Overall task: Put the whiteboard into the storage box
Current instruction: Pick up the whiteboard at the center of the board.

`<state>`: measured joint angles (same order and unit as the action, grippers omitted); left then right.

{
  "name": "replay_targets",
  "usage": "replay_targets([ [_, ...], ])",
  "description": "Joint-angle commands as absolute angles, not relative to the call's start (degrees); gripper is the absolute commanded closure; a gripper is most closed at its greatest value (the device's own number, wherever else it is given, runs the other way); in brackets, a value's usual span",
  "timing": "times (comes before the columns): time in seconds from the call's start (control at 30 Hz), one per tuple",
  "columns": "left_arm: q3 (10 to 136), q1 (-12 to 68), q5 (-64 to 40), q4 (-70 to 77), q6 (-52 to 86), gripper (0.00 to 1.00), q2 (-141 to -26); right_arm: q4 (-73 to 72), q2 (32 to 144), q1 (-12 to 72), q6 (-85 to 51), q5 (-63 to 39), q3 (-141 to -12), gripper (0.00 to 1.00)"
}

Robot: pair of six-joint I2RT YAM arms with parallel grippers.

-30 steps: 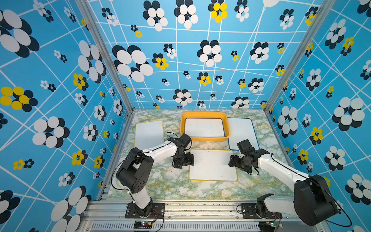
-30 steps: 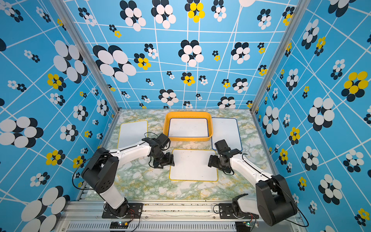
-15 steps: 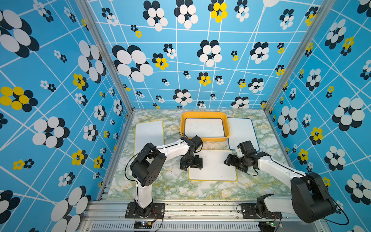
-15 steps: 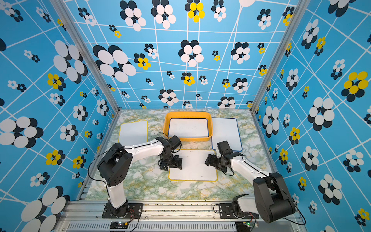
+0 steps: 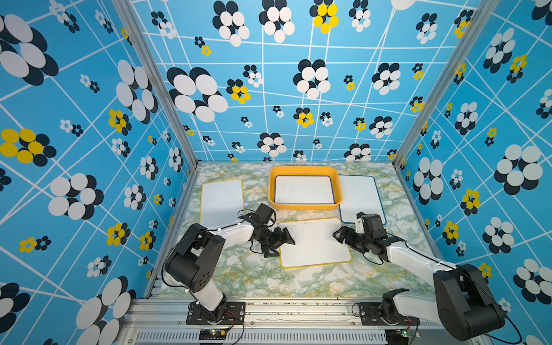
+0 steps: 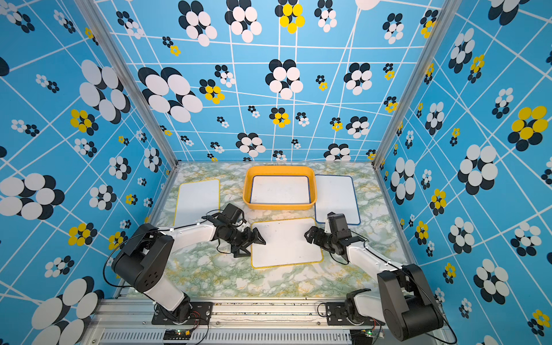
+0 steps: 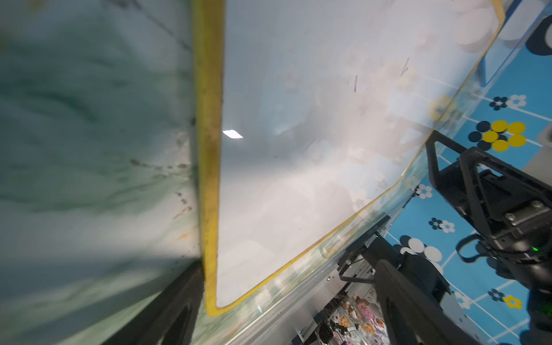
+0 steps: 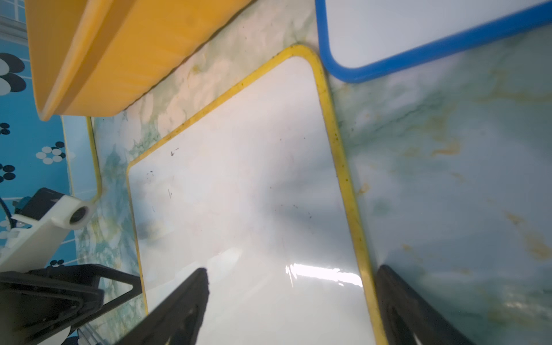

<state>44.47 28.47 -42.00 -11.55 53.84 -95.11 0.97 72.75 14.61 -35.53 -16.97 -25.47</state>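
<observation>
A yellow-framed whiteboard (image 5: 313,243) (image 6: 285,243) lies flat on the marble table in front of the orange storage box (image 5: 303,206) (image 6: 279,206). Inside the box lies a blue-framed whiteboard (image 5: 303,189). My left gripper (image 5: 280,245) (image 6: 253,247) is open at the board's left edge. In the left wrist view that gripper (image 7: 280,298) has the yellow frame (image 7: 209,179) between its fingers. My right gripper (image 5: 342,239) (image 6: 312,236) is open at the board's right edge. In the right wrist view it (image 8: 292,298) straddles the yellow rim (image 8: 358,239), one finger over the white face.
Another blue-framed whiteboard (image 5: 358,197) (image 8: 418,30) lies right of the box, its near corner close to my right wrist. A second yellow-framed whiteboard (image 5: 222,198) lies at the left, behind my left arm. Patterned walls close three sides.
My left gripper has swung right to the board's left edge and its jaws have widened. My right gripper has crept left over the right edge. The board has turned slightly counter-clockwise.
</observation>
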Motion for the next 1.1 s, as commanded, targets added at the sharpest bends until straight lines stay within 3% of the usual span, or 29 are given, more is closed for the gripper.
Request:
replay_targets([
  [0.0,36.6,30.3,-43.1,12.5,56.9,0.08,-103.5,9.6,75.8,17.5,-42.6,-29.8,-18.3,0.10],
  [0.27,30.3,29.1,-44.0,31.6,64.7,0.08,-104.8,11.7,70.8,21.4,-45.8,-29.1,-18.1,0.11],
  [0.67,28.7,28.8,-43.7,29.0,61.3,0.08,-99.2,4.0,70.9,27.2,-52.4,-30.7,-17.4,0.11],
  [0.73,31.1,29.1,-41.1,18.9,57.0,0.09,-97.4,5.2,70.3,27.5,-52.6,-29.9,-17.6,0.11],
  [0.87,41.9,31.5,-28.1,-15.5,43.1,0.08,-94.4,11.7,66.9,27.5,-50.5,-27.4,-19.5,0.11],
  [1.07,50.4,32.8,-17.5,-35.1,37.5,0.08,-98.3,16.5,64.9,27.5,-48.3,-24.2,-21.1,0.10],
])
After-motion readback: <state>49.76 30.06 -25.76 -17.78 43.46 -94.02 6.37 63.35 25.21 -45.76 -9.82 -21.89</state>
